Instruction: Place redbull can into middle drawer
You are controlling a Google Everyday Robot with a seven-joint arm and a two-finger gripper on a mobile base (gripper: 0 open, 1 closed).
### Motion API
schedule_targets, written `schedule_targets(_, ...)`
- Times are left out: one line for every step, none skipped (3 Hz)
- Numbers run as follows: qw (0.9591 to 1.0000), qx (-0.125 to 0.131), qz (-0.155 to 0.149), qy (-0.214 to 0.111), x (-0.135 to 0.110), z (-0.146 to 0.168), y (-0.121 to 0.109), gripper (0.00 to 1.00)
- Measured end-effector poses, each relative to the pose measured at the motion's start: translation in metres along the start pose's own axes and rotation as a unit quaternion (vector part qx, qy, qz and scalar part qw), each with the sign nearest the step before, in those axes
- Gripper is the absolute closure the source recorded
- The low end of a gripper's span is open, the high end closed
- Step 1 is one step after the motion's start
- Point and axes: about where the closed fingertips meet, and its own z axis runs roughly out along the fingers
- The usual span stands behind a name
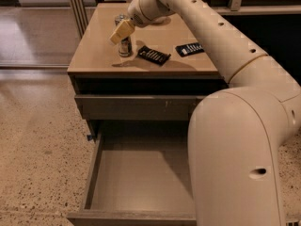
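The redbull can [125, 47] stands upright on the wooden cabinet top [99, 55], near its left middle. My gripper [122, 31] reaches in from the right and sits at the can's upper half, covering part of it, so only the can's top rim and lower body show. The middle drawer [141, 182] is pulled wide open below, its grey floor bare. My arm's large white body hides the drawer's right side.
Two dark flat snack packets [154, 55] [189, 48] lie on the cabinet top to the right of the can. A shut grey drawer front [136, 107] with pale scratches sits above the open drawer. Speckled floor [37, 140] lies to the left.
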Motion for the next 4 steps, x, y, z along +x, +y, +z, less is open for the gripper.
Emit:
schedule_targets(1.0000,0.001,0.007,-0.002,0.002,0.006,0.001,0.00)
schedule_targets(0.9996,-0.001,0.028,-0.011,0.005,0.016,0.002,0.00)
schedule_targets(0.9995,-0.003,0.029,-0.010,0.006,0.018,0.004,0.00)
schedule_targets(0.9995,-0.003,0.029,-0.010,0.006,0.018,0.004,0.19)
